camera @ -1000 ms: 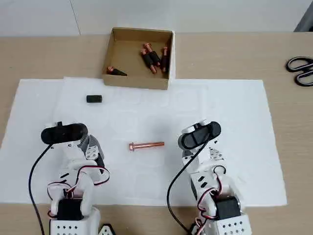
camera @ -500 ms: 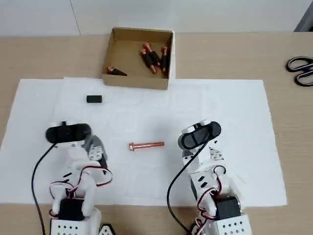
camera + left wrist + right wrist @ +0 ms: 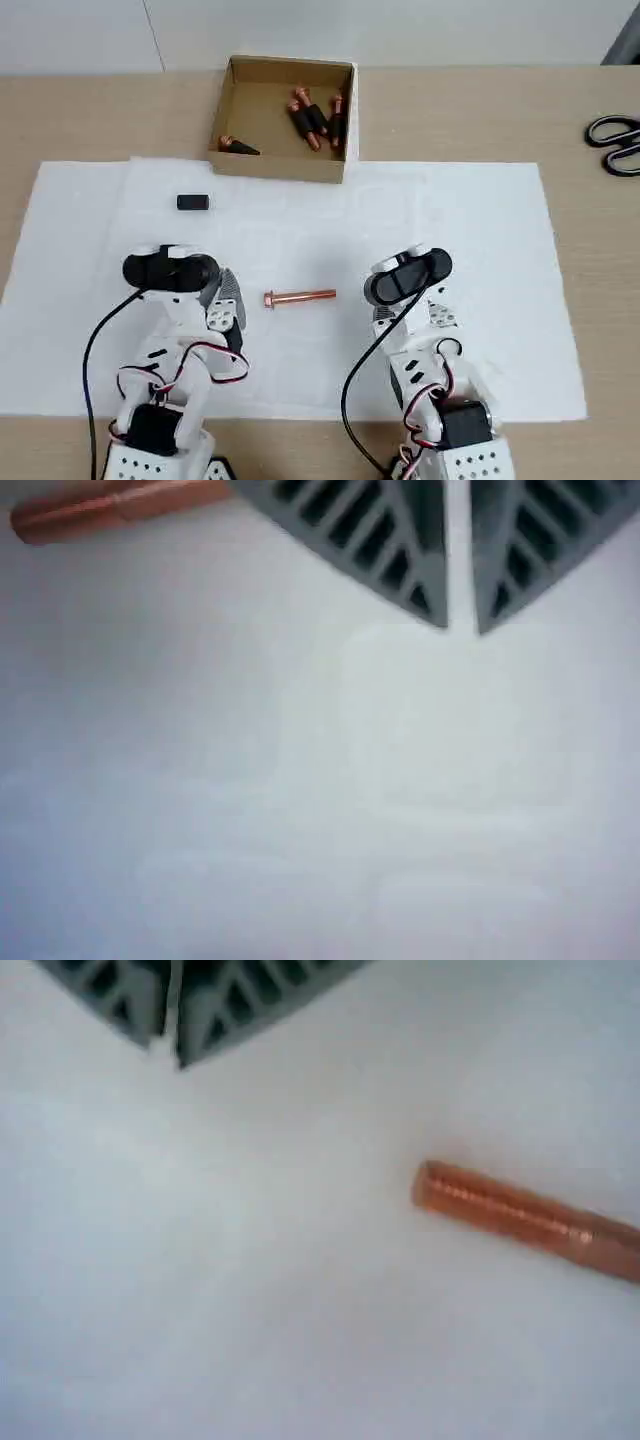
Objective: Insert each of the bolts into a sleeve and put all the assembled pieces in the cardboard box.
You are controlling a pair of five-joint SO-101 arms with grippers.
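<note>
A copper bolt (image 3: 300, 297) lies on the white paper between the two arms. It also appears in the left wrist view as the bolt (image 3: 110, 505) and in the right wrist view as the bolt (image 3: 520, 1218). A black sleeve (image 3: 193, 202) lies alone on the paper, farther back on the left. The cardboard box (image 3: 228, 110) holds several sleeved bolts (image 3: 312, 118). My left gripper (image 3: 462, 625) hangs shut over bare paper, a thin slit between its fingers, holding nothing. My right gripper (image 3: 165, 1050) is shut and empty, a short way from the bolt's threaded end.
The left arm (image 3: 170, 272) and right arm (image 3: 407, 275) stand near the paper's front edge. Black scissors (image 3: 615, 143) lie on the wooden table at the far right. The white paper (image 3: 450, 200) covers the middle of the table.
The left arm has swung right, toward the bolt's head. The right arm, the bolt and the sleeve have stayed in place.
</note>
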